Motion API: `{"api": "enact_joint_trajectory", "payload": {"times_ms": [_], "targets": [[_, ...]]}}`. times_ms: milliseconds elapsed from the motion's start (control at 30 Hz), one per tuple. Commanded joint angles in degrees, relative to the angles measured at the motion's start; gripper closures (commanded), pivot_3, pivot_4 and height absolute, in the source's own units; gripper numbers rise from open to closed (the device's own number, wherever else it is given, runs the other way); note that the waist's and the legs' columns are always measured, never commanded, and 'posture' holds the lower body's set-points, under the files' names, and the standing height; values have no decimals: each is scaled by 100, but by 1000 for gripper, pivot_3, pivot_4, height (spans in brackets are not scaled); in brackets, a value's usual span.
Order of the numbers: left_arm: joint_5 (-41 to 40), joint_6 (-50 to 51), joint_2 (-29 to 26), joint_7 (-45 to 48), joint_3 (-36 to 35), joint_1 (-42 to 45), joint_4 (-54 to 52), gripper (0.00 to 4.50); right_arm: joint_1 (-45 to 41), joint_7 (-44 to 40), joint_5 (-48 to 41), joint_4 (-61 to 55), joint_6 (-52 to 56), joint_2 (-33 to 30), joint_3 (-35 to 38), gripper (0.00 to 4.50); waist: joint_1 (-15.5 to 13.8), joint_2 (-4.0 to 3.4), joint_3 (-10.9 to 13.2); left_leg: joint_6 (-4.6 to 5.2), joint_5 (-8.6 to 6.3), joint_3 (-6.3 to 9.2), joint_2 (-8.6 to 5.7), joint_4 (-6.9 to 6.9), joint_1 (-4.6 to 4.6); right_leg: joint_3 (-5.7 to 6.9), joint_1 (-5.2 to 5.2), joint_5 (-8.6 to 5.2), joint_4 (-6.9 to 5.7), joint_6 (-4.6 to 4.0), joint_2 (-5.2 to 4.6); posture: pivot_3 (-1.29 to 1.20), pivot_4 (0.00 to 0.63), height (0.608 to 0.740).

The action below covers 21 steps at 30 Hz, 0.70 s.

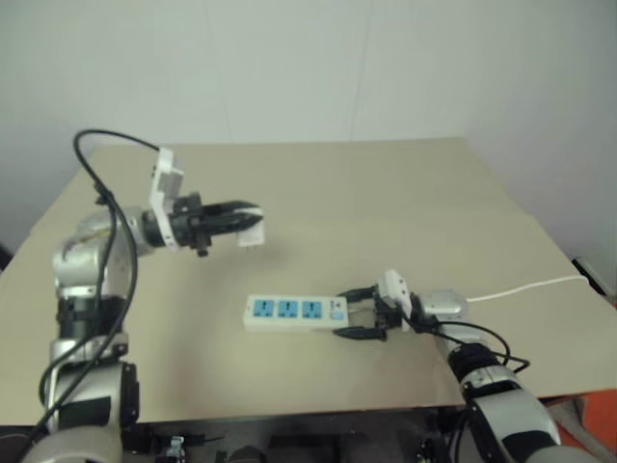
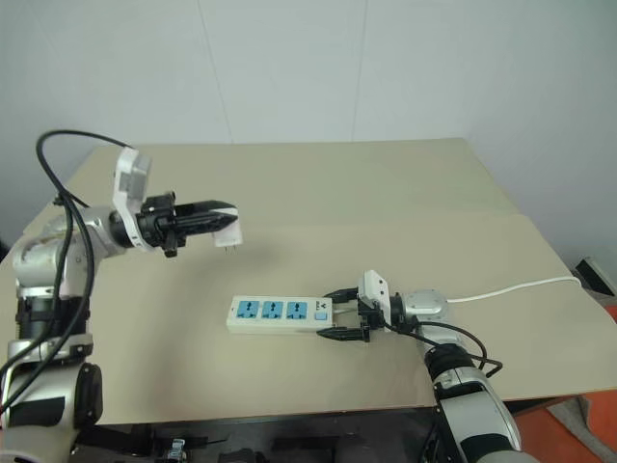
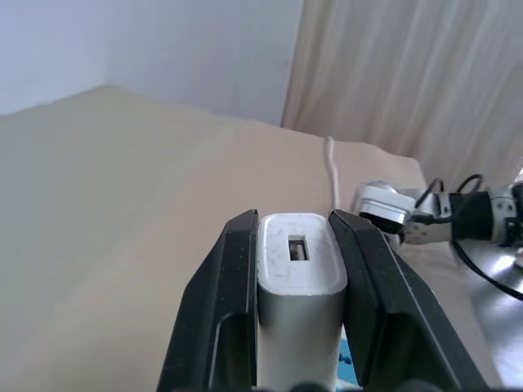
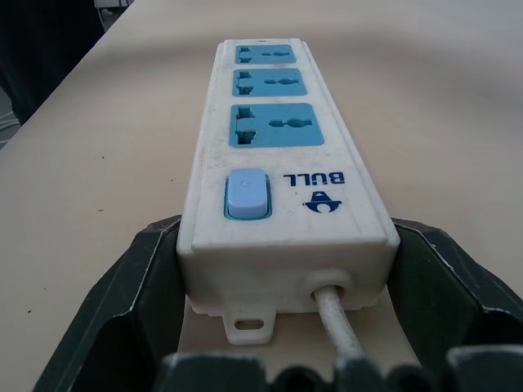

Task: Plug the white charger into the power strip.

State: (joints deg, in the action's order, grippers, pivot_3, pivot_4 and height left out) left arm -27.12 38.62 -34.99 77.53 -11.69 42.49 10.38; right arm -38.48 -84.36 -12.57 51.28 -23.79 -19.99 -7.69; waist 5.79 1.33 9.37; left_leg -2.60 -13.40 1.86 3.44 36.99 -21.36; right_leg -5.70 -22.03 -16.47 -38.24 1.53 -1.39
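the right gripper [image 1: 359,311] near the table's [image 1: 386,193] front edge has its fingers clasped on either side of the power strip's [image 1: 294,312] switch end — the strip lies flat, its cord [image 1: 525,287] trailing toward the right edge. the left gripper [image 1: 231,216] is clenched on the white charger [image 1: 253,231], held in the air over the table's left half, well apart from the strip.

left gripper [image 1: 253,220]: raised at left of frame, pointed level toward centre, fingers clamped on the white charger [image 1: 253,230] | right gripper [image 1: 349,311]: held low at lower right, pointed left, fingers set astride the power strip [image 1: 294,311] end
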Motion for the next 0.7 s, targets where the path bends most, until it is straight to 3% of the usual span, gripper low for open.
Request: {"api": "enact_joint_trajectory", "payload": {"times_ms": [33,333,700], "targets": [[-428,-120,45,399,160,-338,-272,3487,77,-20,258,234,-101,33,-95,1097,-3,0,-1,0,0,-1,-1,0,1,-1,1,0,1,0,-1,0,150,740],[-504,-928,476,1417,750,-170,873,3487,58,-15,296,247,-129,115,-120,1097,3,4,-3,-3,1,-1,-1,-1,15,1,16,0,5,0,3,0,150,740],[-308,-2362,851,1497,1766,250,1895,3487,179,-60,309,70,-82,111,-155,1097,34,4,-3,-2,1,0,0,-2,14,-3,16,0,8,-1,6,0,150,740]]}}
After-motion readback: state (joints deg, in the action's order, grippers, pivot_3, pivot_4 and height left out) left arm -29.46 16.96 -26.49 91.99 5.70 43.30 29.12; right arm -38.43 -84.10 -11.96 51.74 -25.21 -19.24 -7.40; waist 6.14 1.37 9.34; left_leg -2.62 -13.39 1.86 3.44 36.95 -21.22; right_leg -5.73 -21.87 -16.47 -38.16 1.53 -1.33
